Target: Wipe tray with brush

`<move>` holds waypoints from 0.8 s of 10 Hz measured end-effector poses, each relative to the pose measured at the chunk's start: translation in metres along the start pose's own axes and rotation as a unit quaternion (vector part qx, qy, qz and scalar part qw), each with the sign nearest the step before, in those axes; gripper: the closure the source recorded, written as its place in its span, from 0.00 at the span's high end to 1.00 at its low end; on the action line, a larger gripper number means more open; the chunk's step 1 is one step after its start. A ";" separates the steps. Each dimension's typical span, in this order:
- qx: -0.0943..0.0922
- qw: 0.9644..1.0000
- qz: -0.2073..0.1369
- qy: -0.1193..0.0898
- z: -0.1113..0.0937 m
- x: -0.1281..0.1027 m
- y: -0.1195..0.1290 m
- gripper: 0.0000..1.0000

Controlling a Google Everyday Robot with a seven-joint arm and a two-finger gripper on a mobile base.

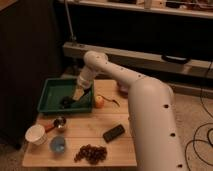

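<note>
Currently gripper (79,94) hangs low over the right half of the green tray (52,91), with the brush (67,102) inside the tray just below-left of it, long axis roughly along the tray's front rim, head leftward; grip state can't be told.

The desk (85,131) bears the tray (45,96), the tool (79,94) over it, a fruit (99,102), black block (114,133), grapes (91,153), white cup (35,134), blue cup (58,145) and scoop (59,123).
</note>
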 end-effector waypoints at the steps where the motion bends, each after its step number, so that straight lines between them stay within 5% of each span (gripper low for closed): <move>1: -0.004 1.000 -0.005 0.000 0.009 -0.010 -0.001 0.14; 6: 0.007 0.999 -0.040 -0.016 0.009 -0.057 -0.009 0.14; 8: 0.012 0.999 -0.028 -0.028 0.003 -0.054 -0.019 0.14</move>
